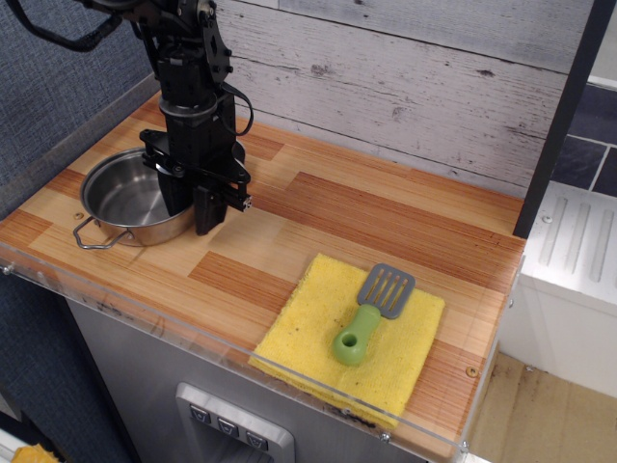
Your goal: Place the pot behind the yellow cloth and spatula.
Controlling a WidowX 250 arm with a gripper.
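Steel pot (130, 201) sits at left of frame on the wooden counter (386, 212). Gripper (193, 214) straddles its right rim, one finger inside, one outside, looks nearly pinched on it. Yellow cloth (352, 333) w/ spatula (374, 311) lies lower right; goal spot is behind them, upper right of pot.

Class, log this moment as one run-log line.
pincer: straddling pot rim | pot: left end | spatula: on yellow cloth | placement: pending
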